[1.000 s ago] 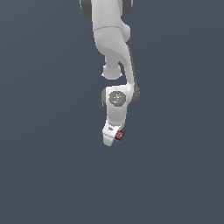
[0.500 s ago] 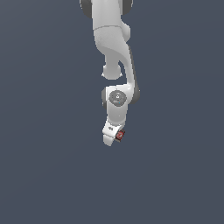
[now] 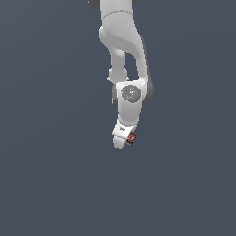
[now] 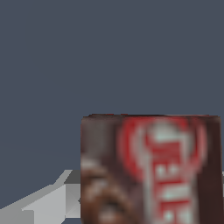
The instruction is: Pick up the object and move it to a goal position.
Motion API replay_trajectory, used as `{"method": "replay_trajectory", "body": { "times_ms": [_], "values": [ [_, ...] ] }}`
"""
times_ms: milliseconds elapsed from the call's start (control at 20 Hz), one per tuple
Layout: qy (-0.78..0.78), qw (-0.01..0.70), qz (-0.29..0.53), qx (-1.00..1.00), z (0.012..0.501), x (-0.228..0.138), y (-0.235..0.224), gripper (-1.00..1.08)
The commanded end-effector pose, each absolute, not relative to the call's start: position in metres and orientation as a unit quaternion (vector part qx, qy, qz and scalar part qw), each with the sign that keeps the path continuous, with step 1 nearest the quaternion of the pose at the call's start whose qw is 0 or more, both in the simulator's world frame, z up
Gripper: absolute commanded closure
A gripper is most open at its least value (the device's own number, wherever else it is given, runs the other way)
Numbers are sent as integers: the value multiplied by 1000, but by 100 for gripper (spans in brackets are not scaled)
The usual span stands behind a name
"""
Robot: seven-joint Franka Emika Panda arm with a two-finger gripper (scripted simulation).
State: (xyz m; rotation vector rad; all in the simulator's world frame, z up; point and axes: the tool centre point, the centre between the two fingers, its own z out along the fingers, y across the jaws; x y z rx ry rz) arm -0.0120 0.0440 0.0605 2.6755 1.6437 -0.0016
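Note:
The object [image 3: 132, 138] is a small dark brown box with a red-and-white label, and it peeks out beside the white hand in the exterior view. My gripper [image 3: 125, 142] hangs from the arm that reaches down from the top of that view, and it is shut on the box. The lower right part of the wrist view is filled close up by the object [image 4: 148, 170], label side showing. One grey finger [image 4: 43, 205] shows pressed against its side. The other finger is almost wholly hidden behind the box.
A plain dark grey-blue surface [image 3: 50, 175] fills the background of both views. The white arm links [image 3: 122, 41] run down from the top middle of the exterior view.
The gripper, still holding the box, has shifted a little up and toward the exterior view's right. The grip looks unchanged.

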Motion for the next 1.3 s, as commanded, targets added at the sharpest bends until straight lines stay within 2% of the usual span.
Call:
{"method": "replay_trajectory", "body": {
  "times_ms": [0,950,1250],
  "values": [
    [524,1,0,852,80,-14,55,108],
    [525,0,0,851,282,-27,167,108],
    [524,0,0,852,332,-28,194,108]
  ]
}}
